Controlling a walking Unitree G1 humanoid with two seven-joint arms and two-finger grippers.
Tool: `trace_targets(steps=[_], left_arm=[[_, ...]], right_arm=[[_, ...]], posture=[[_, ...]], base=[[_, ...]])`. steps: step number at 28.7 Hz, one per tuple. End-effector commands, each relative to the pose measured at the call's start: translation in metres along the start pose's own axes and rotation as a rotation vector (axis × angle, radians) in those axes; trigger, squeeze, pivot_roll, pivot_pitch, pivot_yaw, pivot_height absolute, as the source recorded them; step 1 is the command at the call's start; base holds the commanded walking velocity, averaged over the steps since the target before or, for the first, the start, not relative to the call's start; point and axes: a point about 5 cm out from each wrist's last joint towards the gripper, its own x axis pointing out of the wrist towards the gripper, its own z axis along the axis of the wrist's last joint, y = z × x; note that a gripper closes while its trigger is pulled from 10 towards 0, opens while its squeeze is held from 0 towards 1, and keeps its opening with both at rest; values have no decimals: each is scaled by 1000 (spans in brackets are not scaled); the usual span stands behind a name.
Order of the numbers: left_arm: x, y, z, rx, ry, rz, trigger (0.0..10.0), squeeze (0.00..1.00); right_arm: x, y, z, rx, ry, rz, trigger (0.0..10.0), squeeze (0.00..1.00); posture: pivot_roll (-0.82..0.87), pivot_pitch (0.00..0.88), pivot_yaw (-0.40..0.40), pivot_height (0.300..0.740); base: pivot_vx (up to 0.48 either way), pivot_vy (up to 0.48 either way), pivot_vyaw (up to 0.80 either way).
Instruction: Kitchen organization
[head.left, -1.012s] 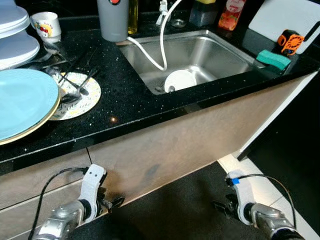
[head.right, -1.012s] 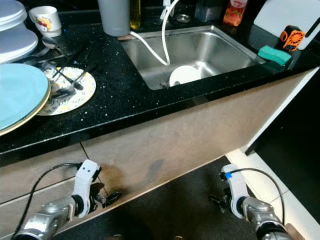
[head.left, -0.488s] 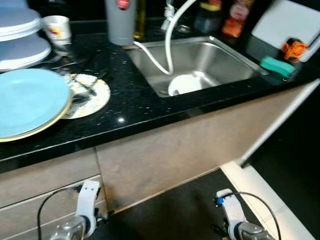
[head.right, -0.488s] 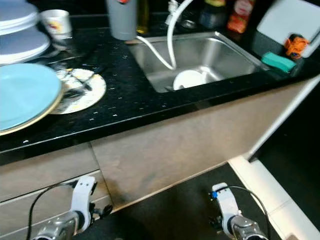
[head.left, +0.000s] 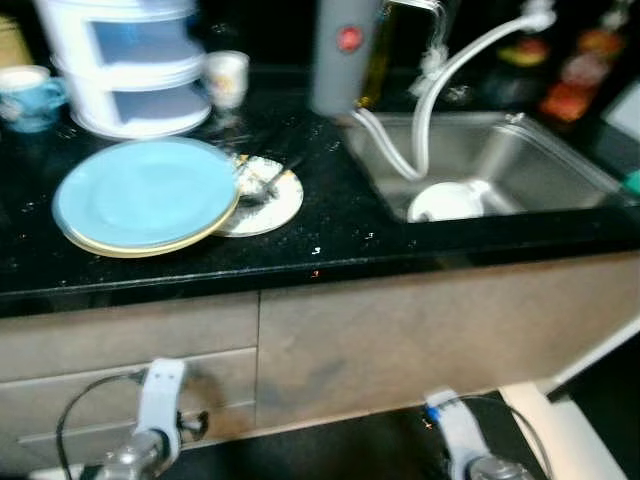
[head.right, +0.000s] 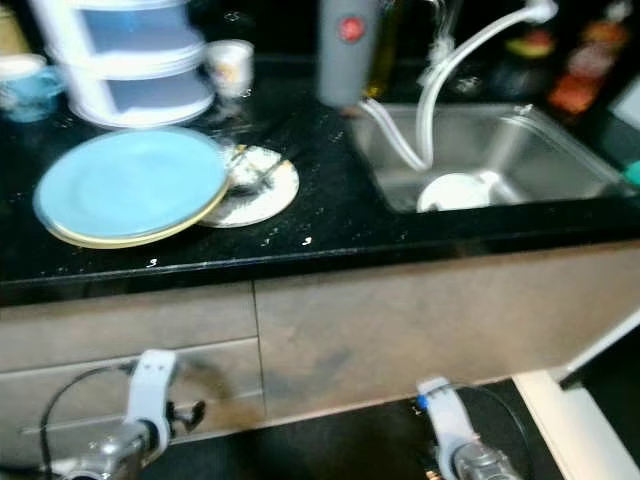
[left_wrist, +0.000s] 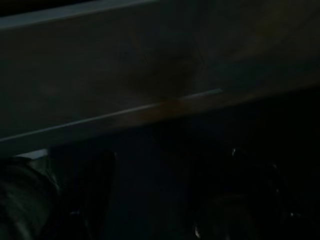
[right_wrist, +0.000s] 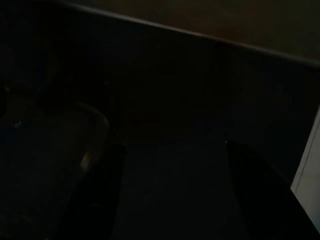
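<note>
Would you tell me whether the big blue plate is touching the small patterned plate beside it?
Touching. In the left eye view the blue plate laps over the patterned plate's edge, no gap between them.

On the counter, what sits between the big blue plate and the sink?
In the left eye view, a small patterned plate carrying cutlery lies partly tucked under the blue plate; then bare black counter runs to the sink.

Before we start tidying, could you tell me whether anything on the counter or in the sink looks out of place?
Cutlery lies in a loose heap on the patterned plate beside the blue plate, rather than sorted. A white bowl sits in the sink under the hose. Nothing looks spilled or broken.
</note>
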Motion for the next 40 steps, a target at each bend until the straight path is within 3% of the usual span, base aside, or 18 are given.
trace_targets(steps=[1,5,8,18,25,35,40], left_arm=[[-2,-4,-20,15,67,-1,10000,0],[-6,-10,-43,56,178,21,10000,0],[-5,-13,-46,45,200,26,10000,0],[-2,-20,-42,37,188,-2,10000,0],[-3,-16,-42,16,176,16,10000,0],[-4,-15,-43,36,173,12,10000,0],[-4,-15,-43,33,171,9,10000,0]], right_arm=[[-1,-3,-1,-5,5,-12,10000,0],[-1,-3,-5,3,19,-16,10000,0],[-2,-2,-8,4,26,-16,10000,0],[-2,-2,-10,11,29,-14,10000,0],[-2,-1,-14,0,44,-8,10000,0],[-5,-9,-16,33,41,-18,10000,0],[-10,-19,-12,70,-3,66,10000,0]], posture=[[116,34,-66,740],[116,32,-67,740],[108,29,-63,740],[102,27,-62,740],[106,28,-69,740],[102,30,-72,740],[104,29,-75,740]], base=[[0,0,725],[0,0,723],[0,0,719],[0,0,721],[0,0,724],[0,0,0],[0,0,0]])
